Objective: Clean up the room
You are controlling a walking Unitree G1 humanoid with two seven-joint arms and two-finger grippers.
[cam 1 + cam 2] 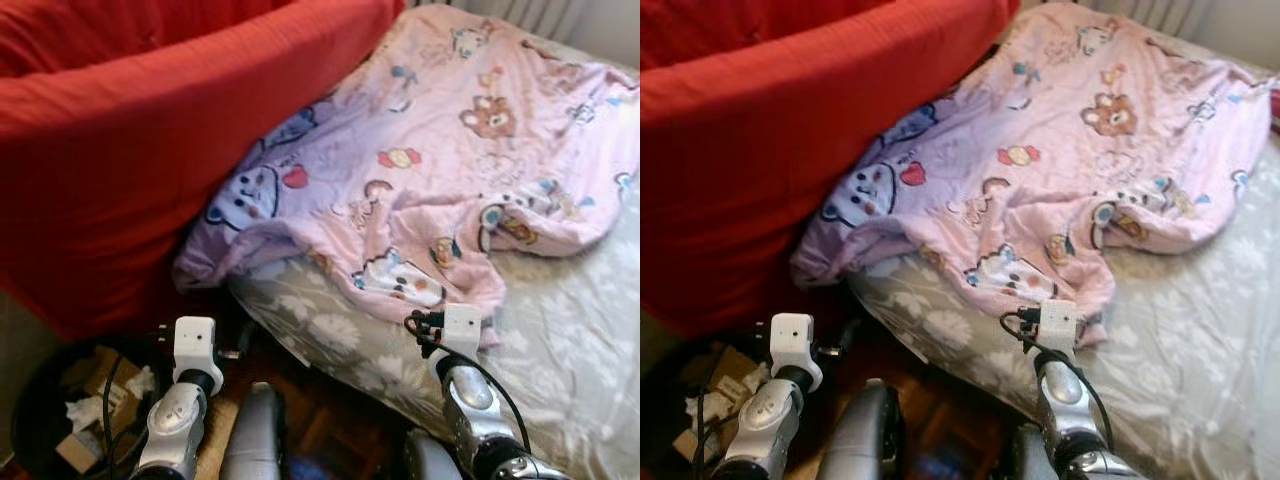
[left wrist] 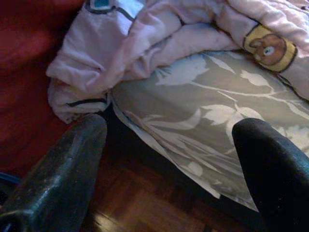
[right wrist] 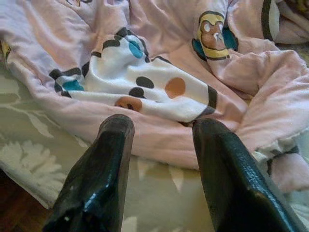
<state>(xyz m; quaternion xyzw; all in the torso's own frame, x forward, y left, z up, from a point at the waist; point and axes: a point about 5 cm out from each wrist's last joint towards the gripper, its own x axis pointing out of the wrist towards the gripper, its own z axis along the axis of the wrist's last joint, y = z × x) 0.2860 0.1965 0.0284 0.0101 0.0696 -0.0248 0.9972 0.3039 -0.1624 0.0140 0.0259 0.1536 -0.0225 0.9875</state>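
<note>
A pink blanket [image 1: 450, 160] printed with cartoon animals lies crumpled across the bed, its near edge hanging toward the bed's front. My right gripper [image 3: 161, 140] is open, its fingers [image 3: 104, 164] held just above the grey floral sheet [image 3: 159, 193] at the blanket's [image 3: 145, 96] hem. My left gripper [image 2: 169, 145] is open too, low by the bed's corner, where the blanket's [image 2: 96, 53] folded corner hangs over the sheet [image 2: 193, 121]. Nothing is held by either one.
A big red cushion or duvet [image 1: 130, 130] leans against the bed's left side. A dark bin [image 1: 60, 400] with paper scraps and cardboard stands on the floor at the lower left. Wooden floor [image 2: 145, 203] runs between me and the bed.
</note>
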